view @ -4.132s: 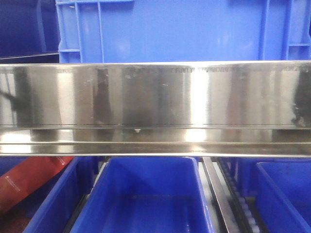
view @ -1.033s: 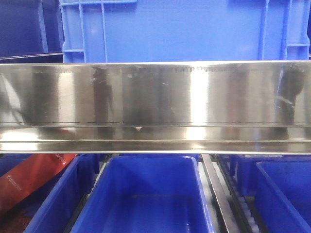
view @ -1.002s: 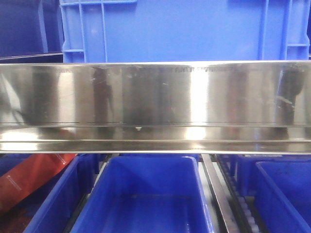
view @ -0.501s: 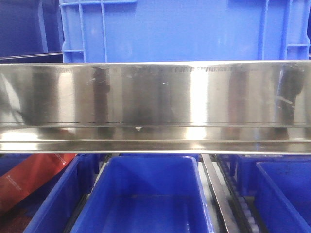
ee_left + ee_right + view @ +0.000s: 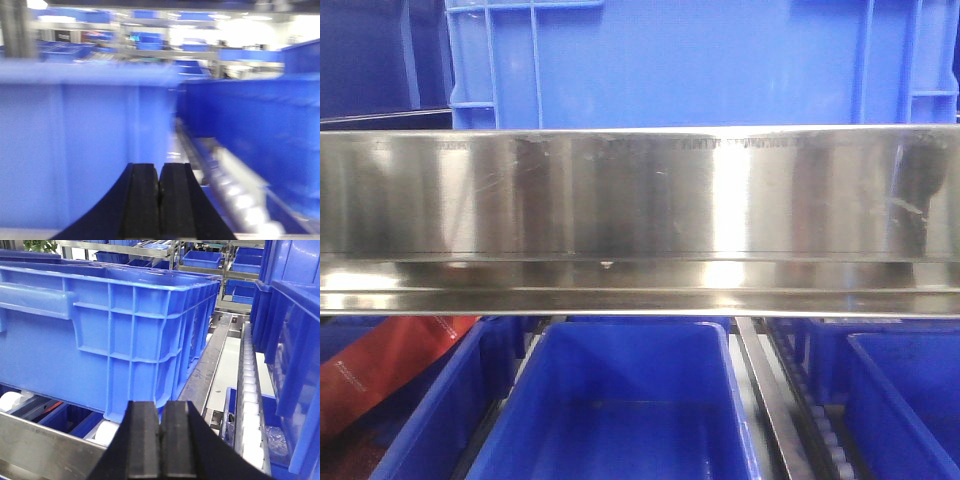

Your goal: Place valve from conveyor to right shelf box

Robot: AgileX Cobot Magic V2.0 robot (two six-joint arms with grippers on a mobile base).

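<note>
Steel fills the front view: the shelf rail [image 5: 640, 215] sits where it sat a second ago, so almost nothing has changed and the valve's delivery looks stalled or done. No valve shows anywhere. The left tool [image 5: 159, 200] and right tool [image 5: 160, 445] are both pressed together with nothing between the pads. The right tool faces a large blue crate [image 5: 100, 335]; open room runs along the roller lane [image 5: 247, 390] beside it, while the left view is blurred between blue crate walls [image 5: 75, 150].

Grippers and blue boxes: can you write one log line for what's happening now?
left gripper: shut, empty | right gripper: shut, empty | valve: not in view | blue crate: ahead of right gripper | steel rail: across front view
</note>
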